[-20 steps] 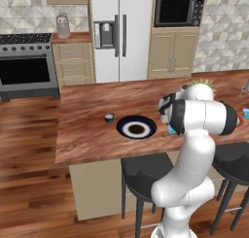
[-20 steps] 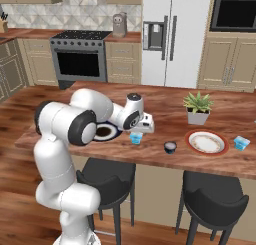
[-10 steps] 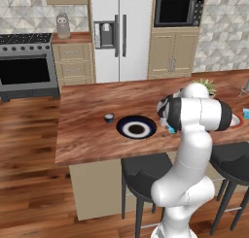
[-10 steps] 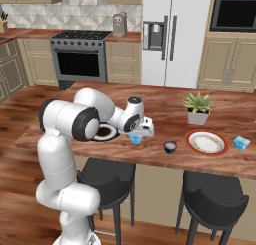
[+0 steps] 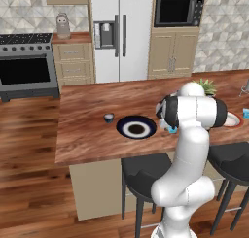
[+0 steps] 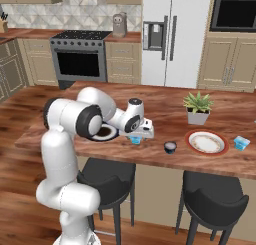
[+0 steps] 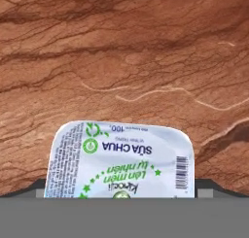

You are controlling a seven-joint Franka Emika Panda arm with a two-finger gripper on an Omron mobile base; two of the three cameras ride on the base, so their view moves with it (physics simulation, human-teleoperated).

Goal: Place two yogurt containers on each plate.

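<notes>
A light blue squarish yogurt cup with a printed lid stands on the wooden counter. My gripper is open, and its dark fingertips flank the cup's two sides. From the right base view the hand sits low over this cup, just right of the navy plate. One dark round cup stands between that cup and the red-rimmed plate. The other dark cup is left of the navy plate. The second light blue cup lies right of the red-rimmed plate.
A potted plant stands behind the red-rimmed plate. Dark stools sit under the counter's near edge. My arm covers part of the red-rimmed plate in the left base view.
The hand has dropped slightly lower over the light blue cup. The cup and the other things have stayed in place.
</notes>
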